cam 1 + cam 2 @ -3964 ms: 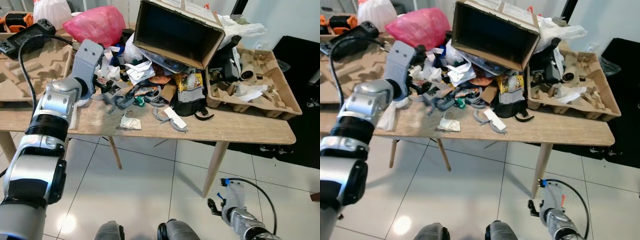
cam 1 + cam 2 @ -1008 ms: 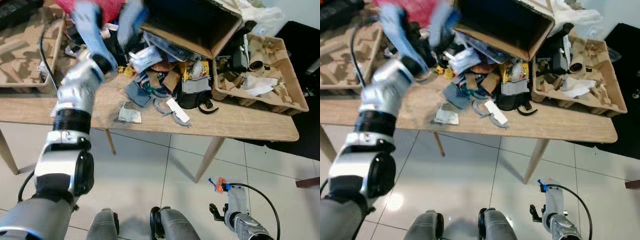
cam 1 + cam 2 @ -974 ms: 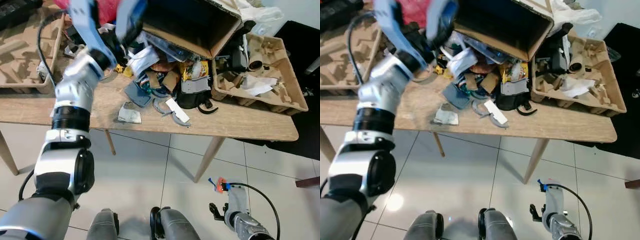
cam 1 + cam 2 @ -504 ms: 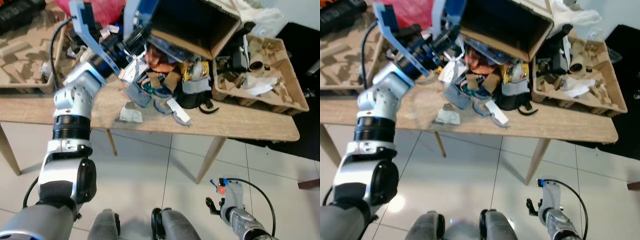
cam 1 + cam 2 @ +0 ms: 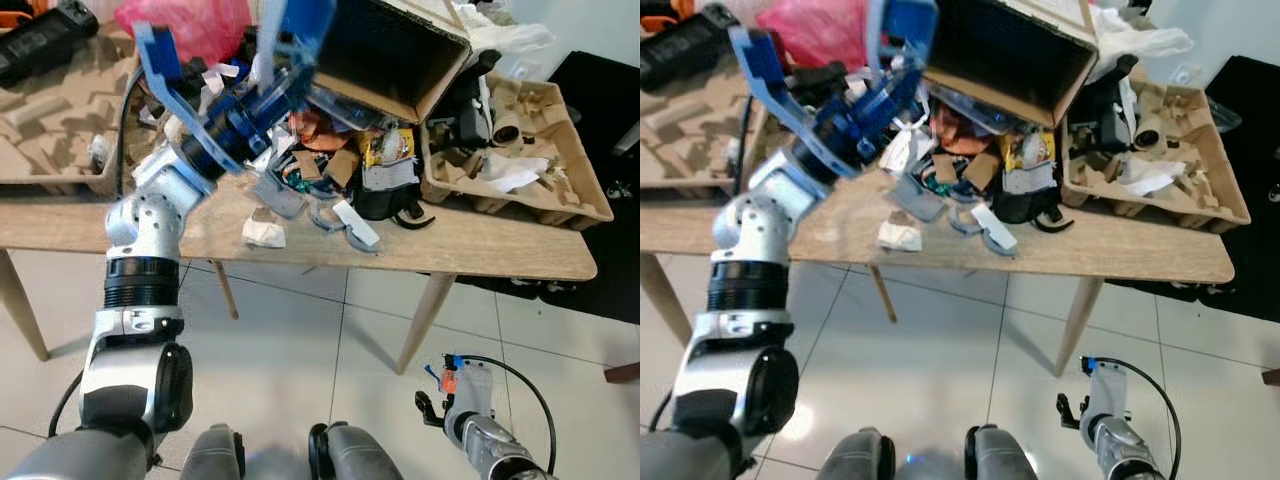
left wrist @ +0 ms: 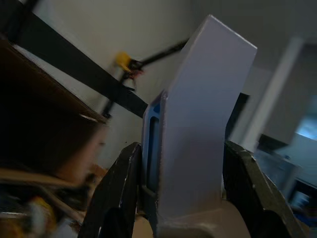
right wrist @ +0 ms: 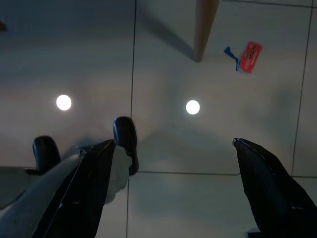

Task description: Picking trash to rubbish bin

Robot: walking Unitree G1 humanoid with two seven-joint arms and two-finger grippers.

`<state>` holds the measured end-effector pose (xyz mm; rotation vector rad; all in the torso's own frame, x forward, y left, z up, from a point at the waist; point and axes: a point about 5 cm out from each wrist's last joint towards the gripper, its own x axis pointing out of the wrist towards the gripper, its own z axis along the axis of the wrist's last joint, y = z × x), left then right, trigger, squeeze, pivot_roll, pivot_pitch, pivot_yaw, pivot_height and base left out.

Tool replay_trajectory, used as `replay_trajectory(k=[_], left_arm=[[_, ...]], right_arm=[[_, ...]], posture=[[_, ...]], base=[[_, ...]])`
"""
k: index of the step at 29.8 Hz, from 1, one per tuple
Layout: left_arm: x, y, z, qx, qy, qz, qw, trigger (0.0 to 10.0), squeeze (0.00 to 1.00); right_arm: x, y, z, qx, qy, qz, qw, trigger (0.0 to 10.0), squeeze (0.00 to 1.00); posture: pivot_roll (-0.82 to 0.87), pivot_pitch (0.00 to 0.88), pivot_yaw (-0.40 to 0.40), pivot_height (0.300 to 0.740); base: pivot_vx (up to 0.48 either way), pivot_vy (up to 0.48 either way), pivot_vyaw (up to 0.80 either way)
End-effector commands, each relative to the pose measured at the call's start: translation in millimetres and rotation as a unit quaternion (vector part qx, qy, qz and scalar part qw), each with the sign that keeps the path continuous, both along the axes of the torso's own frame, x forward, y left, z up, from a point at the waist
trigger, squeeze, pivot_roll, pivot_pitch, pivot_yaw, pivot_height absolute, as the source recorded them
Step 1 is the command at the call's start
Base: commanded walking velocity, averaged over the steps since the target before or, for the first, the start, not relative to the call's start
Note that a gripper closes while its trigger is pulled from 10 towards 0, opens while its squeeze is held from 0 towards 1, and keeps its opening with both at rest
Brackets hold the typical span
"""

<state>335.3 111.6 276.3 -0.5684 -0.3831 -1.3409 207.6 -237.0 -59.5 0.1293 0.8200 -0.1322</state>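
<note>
Two black fingers of the left tool (image 6: 181,198) clamp a pale grey-blue plastic piece (image 6: 198,124), raised above the trash pile (image 5: 330,170) on the wooden table (image 5: 480,255), beside the tipped cardboard box (image 5: 385,55). The right tool (image 7: 181,178) hangs wide apart over the tiled floor (image 7: 168,59).

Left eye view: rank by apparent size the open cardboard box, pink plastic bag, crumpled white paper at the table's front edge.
1. Open cardboard box, clearly largest.
2. Pink plastic bag, partly cut off by the frame and the left arm.
3. Crumpled white paper, smallest despite lying nearest the camera.
</note>
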Motion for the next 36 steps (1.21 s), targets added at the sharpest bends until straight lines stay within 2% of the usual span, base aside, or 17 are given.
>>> replay_trajectory(k=[1, 4, 6, 8, 12, 15, 17, 22, 28, 32, 33, 35, 36], left_arm=[[-11.1, -5.5, -8.1, 0.025, -0.015, -0.048, 0.998, 10.0, 0.0], [-14.5, -7.7, -22.8, 0.047, -0.005, -0.058, 0.997, 10.0, 0.0], [-14.5, -7.7, -22.8, 0.047, -0.005, -0.058, 0.997, 10.0, 0.0], [-8.7, -10.9, -38.4, 0.06, 0.032, -0.039, 0.997, 10.0, 0.0], [-11.1, -18.2, -53.3, 0.066, 0.062, -0.045, 0.995, 10.0, 0.0], [-27.5, -29.0, -75.8, 0.077, 0.077, -0.091, 0.99, 10.0, 0.0], [-36.6, -30.7, -83.2, 0.083, 0.074, -0.133, 0.985, 10.0, 0.0], [-37.0, -31.5, -88.5, 0.101, 0.067, -0.142, 0.982, 10.0, 0.0], [-32.6, -34.1, -95.1, 0.097, 0.079, -0.113, 0.986, 10.0, 0.0], [-31.3, -35.3, -97.7, 0.106, 0.08, -0.105, 0.986, 10.0, 0.0], [-25.2, -35.3, -93.8, 0.103, 0.075, -0.078, 0.989, 10.0, 0.0], [-21.9, -35.3, -91.4, 0.098, 0.074, -0.065, 0.99, 10.0, 0.0], [-16.4, -38.4, -92.7, 0.097, 0.073, -0.023, 0.992, 10.0, 0.0]], right_arm=[[-3.9, -2.9, -1.7, 0.003, 0.004, -0.017, 1.0, 10.0, 0.0], [-0.8, -2.1, -0.1, 0.009, -0.004, -0.021, 1.0, 10.0, 0.0], [-0.8, -2.1, -0.1, 0.009, -0.004, -0.021, 1.0, 10.0, 0.0], [3.2, -3.6, 2.7, 0.012, -0.012, -0.029, 0.999, 10.0, 0.0], [7.0, -2.5, 4.8, 0.014, -0.019, -0.029, 0.999, 10.0, 0.0], [1.8, -0.3, 1.1, 0.024, -0.014, -0.033, 0.999, 10.0, 0.0], [0.7, -1.2, 0.5, 0.028, -0.011, -0.042, 0.999, 10.0, 0.0], [1.0, -0.1, 0.1, 0.036, -0.01, -0.049, 0.998, 10.0, 0.0], [-12.3, 2.3, -8.3, 0.035, 0.016, -0.045, 0.998, 10.0, 0.0], [-13.3, -0.3, -8.2, 0.037, 0.017, -0.059, 0.997, 10.0, 0.0], [-11.1, -0.9, -7.0, 0.038, 0.014, -0.064, 0.997, 10.0, 0.0], [-10.2, -0.3, -6.7, 0.039, 0.013, -0.063, 0.997, 10.0, 0.0], [-13.3, 0.6, -8.6, 0.038, 0.018, -0.061, 0.997, 10.0, 0.0]], posture=[[0.08, 0.105, -0.077, 0.74], [0.09, 0.081, -0.073, 0.74], [0.09, 0.081, -0.073, 0.74], [0.1, 0.064, -0.068, 0.74], [0.09, 0.091, -0.074, 0.74], [0.11, 0.071, -0.08, 0.74], [0.11, 0.071, -0.073, 0.74], [0.1, 0.082, -0.069, 0.74], [0.11, 0.072, -0.077, 0.74], [0.11, 0.057, -0.059, 0.74], [0.1, 0.065, -0.058, 0.74], [0.1, 0.075, -0.058, 0.74], [0.09, 0.081, -0.068, 0.74]], base=[[0.0, 0.0, 0.0], [0.0, 0.0, 0.0], [0.0, 0.0, 0.0], [0.0, 0.0, 0.0], [0.0, 0.0, 0.0], [0.0, 0.0, 0.0], [0.0, 0.0, 0.0], [0.0, 0.0, -0.47], [0.0, 0.0, -0.79], [0.0, 0.0, -0.79], [0.0, 0.0, -0.79], [0.0, 0.0, -0.79], [0.0, 0.0, -0.79]])
